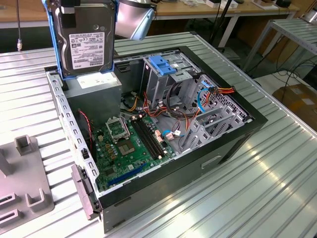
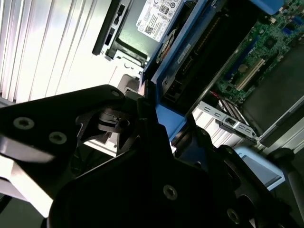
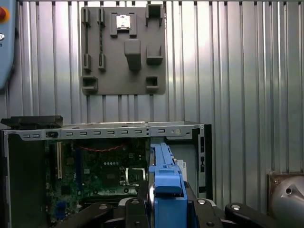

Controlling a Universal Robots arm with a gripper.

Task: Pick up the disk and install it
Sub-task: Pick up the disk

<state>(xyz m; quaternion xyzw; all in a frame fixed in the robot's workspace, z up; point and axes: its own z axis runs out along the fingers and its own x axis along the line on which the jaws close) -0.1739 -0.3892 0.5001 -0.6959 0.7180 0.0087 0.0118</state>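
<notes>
1. The gripper [image 3: 166, 208] has its fingers [image 3: 141, 202] clamped tight on the blue frame of the disk [image 1: 86, 39].
2. The disk is held upright in the air, label facing the exterior view, over the power supply [image 1: 94, 89] corner of the open computer case [image 1: 233, 148].
3. Inside the case, the motherboard [image 1: 126, 144] is exposed and a blue bracket [image 1: 162, 64] sits on the drive cage.
4. A grey fixture plate [image 1: 25, 191] lies on the tabletop [image 1: 267, 198] beside the case, at the exterior view's left edge.

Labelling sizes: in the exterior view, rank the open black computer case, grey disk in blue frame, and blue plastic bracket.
1. open black computer case
2. grey disk in blue frame, perhaps enlarged by nearness
3. blue plastic bracket
</notes>
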